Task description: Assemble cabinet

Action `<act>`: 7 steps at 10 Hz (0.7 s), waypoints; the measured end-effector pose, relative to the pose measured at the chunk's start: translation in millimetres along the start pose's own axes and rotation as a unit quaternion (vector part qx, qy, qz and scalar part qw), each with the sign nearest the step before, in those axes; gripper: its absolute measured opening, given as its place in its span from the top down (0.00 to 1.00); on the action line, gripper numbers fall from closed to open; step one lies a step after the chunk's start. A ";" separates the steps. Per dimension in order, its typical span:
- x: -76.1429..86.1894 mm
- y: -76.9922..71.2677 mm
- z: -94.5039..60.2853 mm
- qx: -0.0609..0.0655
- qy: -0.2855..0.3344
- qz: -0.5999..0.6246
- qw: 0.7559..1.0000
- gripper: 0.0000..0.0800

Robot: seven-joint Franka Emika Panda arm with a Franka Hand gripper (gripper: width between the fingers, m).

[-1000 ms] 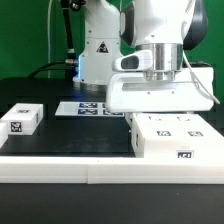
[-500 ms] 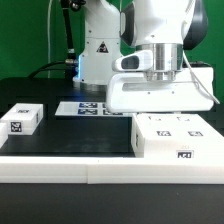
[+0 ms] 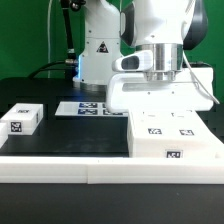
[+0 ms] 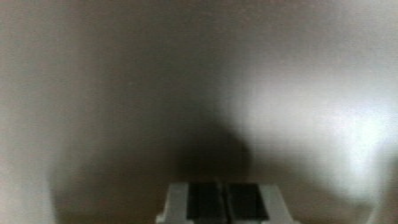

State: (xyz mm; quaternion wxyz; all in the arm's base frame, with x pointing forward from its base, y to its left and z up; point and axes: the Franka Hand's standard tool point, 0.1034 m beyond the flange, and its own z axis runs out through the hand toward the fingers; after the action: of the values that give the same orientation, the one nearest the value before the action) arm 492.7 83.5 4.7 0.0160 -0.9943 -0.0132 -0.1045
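Note:
The cabinet (image 3: 172,135), a large white box with several small tagged panels, stands at the exterior view's right on the black mat. My arm's wrist (image 3: 160,55) comes straight down just behind it. The fingertips are hidden behind the cabinet in the exterior view. In the wrist view my gripper (image 4: 217,205) shows two dark pads pressed almost together, with nothing seen between them. A blurred white surface of the cabinet (image 4: 196,80) fills the wrist view very close up.
A small loose white block with several tags (image 3: 20,120) lies at the exterior view's left. The marker board (image 3: 88,107) lies flat behind the middle. The robot base (image 3: 98,45) stands at the back. A white rim (image 3: 60,165) runs along the front.
The cabinet has shifted a little toward the exterior view's left. The arm has hardly moved.

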 end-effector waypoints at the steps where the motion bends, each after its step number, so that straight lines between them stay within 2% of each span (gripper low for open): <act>1: 0.0 0.0 0.0 0.000 0.000 0.000 1.000 1.00; 2: 0.3 -0.1 -0.6 0.000 0.000 -0.001 1.000 1.00; 3: 1.1 -1.0 -8.7 0.001 -0.006 -0.007 1.000 1.00; 5: 5.9 0.0 -41.6 0.004 -0.016 -0.020 1.000 1.00; 6: 12.9 0.3 -59.7 0.006 -0.022 -0.029 0.999 1.00; 7: 19.8 2.9 -70.9 0.007 -0.020 -0.035 0.999 1.00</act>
State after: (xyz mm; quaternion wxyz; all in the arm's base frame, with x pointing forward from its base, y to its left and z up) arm 497.4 78.5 78.1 0.0192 -0.9950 -0.0489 -0.0855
